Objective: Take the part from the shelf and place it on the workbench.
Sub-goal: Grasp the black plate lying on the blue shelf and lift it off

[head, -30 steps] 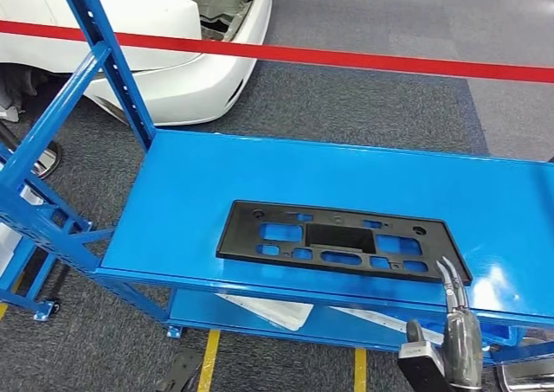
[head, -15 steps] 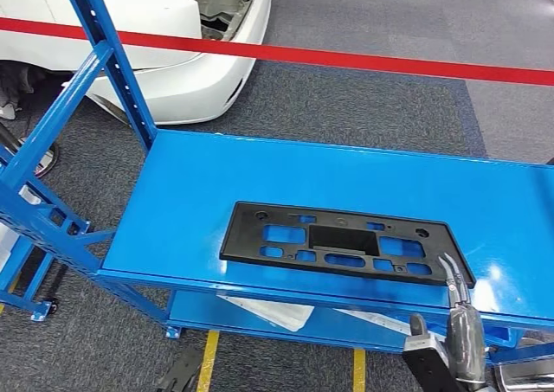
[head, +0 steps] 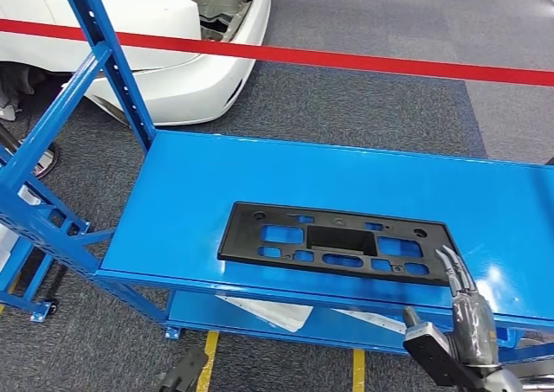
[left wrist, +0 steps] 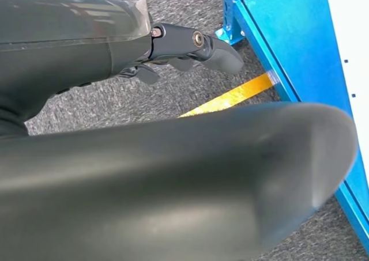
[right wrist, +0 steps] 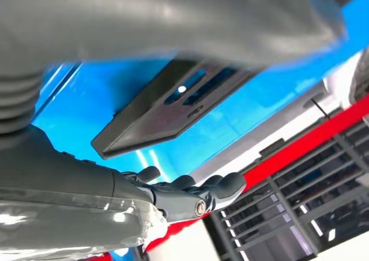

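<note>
the black part point(head: 337, 241), a flat perforated plate, lay flat on the top blue shelf point(head: 196, 202), near its front edge. the right hand point(head: 469, 314) stood at about 4 o'clock from the part, its fingers point(head: 455, 266) extended and apart, reaching just short of the plate's near right corner; it held nothing. in the right wrist view the part point(right wrist: 169, 114) lay beyond the hand point(right wrist: 191, 195), not yet touched. the left hand point(left wrist: 191, 45) hung beside the rack over the carpet, and whether it was apart or together could not be told.

risk, as judged: the plate was thin and lay flush on a smooth painted surface, so fingers arriving from the front edge could push it toward 12 o'clock rather than get beneath it. a grip at one corner alone would probably let the long plate tilt or twist out of the hand. the shelf lip might also catch the fingers.

surroundings: a lower blue shelf point(head: 261, 318) carried pale sheets point(head: 274, 312). grey carpet point(head: 366, 106) surrounded the rack, with yellow floor tape point(head: 209, 357) at 6 o'clock. a red barrier band point(head: 366, 61) crossed at 12 o'clock, and a white car point(head: 183, 46) stood at 11 o'clock.
</note>
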Available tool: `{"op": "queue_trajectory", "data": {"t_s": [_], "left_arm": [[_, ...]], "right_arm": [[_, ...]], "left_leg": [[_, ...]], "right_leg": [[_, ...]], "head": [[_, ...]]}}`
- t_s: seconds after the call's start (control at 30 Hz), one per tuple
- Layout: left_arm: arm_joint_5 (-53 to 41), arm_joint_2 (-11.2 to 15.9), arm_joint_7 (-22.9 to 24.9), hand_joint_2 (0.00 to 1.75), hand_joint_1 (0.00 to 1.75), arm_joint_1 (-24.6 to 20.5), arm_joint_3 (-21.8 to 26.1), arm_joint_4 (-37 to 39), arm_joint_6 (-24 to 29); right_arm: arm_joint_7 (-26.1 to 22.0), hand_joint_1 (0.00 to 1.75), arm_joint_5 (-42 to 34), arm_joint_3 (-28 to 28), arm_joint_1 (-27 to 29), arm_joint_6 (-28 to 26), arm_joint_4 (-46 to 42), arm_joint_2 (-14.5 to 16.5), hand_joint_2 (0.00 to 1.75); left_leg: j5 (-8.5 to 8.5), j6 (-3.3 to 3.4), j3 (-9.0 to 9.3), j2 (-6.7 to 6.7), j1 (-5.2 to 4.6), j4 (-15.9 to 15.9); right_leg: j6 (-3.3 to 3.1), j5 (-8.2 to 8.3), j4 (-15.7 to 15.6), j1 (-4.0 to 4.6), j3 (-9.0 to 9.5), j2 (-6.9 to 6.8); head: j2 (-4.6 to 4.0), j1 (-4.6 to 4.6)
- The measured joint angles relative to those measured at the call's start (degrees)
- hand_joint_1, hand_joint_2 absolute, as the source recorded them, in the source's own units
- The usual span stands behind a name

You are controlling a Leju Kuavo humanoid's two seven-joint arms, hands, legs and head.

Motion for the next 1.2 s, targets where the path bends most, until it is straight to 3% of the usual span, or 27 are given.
{"op": "queue_trajectory", "data": {"t_s": [0.3,0.57,1.2], "left_arm": [[-1.13,-0.02,1.05,0.0,0.0,-0.69,-0.76,0.0,-0.1],[-2.14,-0.05,1.75,0.0,0.0,-1.25,-1.0,0.0,-0.08],[-4.1,-0.32,2.86,0.0,0.0,-1.57,-1.36,0.0,-0.08]], "right_arm": [[0.39,0.0,3.93,0.96,-3.71,7.16,1.96,-4.96,1.75],[-0.37,0.0,5.38,4.07,-7.78,11.72,4.87,-7.45,1.75],[-0.29,0.0,7.78,14.62,-19.2,12.2,14.12,-8.22,1.75]], "left_leg": [[0.0,0.0,0.02,0.0,-0.01,0.01],[0.0,0.0,0.02,0.0,0.01,0.01],[0.01,0.0,0.04,0.0,0.06,0.01]], "right_leg": [[0.01,0.01,0.0,0.0,0.03,-0.01],[0.01,0.01,0.01,0.02,0.03,0.0],[0.01,0.01,0.01,0.08,0.06,-0.01]], "head": [[0.0,-0.01],[0.0,-0.01],[0.0,-0.01]]}}
